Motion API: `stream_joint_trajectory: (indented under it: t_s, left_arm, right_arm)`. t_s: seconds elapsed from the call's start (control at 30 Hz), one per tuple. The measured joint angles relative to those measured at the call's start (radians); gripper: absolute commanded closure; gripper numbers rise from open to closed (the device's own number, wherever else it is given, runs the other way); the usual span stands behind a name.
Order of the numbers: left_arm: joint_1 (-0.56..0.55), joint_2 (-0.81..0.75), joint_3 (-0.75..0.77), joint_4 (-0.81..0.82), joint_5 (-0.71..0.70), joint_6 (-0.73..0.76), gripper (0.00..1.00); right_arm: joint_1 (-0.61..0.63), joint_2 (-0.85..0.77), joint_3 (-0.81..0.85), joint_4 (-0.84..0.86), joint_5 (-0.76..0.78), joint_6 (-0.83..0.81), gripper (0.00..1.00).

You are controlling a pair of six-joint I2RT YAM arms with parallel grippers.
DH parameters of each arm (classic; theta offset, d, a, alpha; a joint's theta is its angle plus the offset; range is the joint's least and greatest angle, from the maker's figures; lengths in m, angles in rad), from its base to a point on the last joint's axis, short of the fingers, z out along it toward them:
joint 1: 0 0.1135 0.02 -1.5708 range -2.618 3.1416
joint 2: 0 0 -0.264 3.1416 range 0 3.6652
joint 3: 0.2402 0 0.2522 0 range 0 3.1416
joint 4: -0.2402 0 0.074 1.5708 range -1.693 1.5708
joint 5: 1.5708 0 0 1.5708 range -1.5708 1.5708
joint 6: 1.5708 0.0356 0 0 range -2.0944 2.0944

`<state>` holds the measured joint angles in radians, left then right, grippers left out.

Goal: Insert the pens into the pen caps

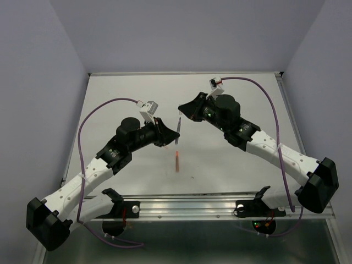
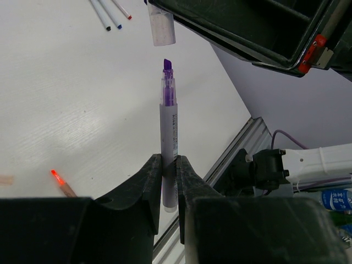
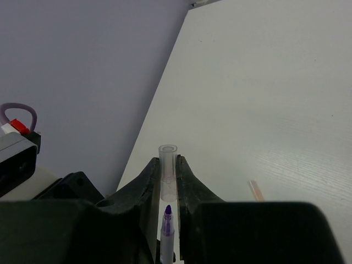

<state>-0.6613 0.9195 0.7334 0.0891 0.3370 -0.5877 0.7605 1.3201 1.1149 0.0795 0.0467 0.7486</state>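
My left gripper (image 2: 169, 165) is shut on the lower barrel of a pale pen (image 2: 169, 126) with a bare purple tip, held upright above the table. My right gripper (image 3: 169, 170) is shut on a clear pen cap (image 3: 168, 165), open end toward the pen. The purple tip (image 3: 167, 212) sits just short of the cap's mouth, in line with it and apart by a small gap. From above, the pen (image 1: 178, 130) stands between the left gripper (image 1: 166, 133) and the right gripper (image 1: 186, 111). An orange pen (image 1: 177, 160) lies on the table below them.
Three thin pens (image 2: 107, 14) lie side by side on the white table (image 1: 231, 165) beyond the cap (image 2: 163, 28). The orange pen (image 2: 61, 184) and a pale stick (image 3: 256, 190) lie loose on the table. A metal rail (image 1: 192, 203) runs along the near edge.
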Motion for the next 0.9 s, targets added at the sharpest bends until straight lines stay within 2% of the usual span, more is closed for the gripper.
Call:
stream_joint_trajectory:
  t_s: [0.7, 0.9]
  left_arm:
    - [0.0, 0.004, 0.003, 0.043, -0.037, -0.006, 1.0]
    - [0.0, 0.014, 0.009, 0.053, -0.038, -0.013, 1.0]
  right_arm:
    - [0.0, 0.003, 0.0, -0.02, -0.061, -0.01, 0.86]
    - [0.0, 0.003, 0.0, -0.021, -0.037, -0.007, 0.86]
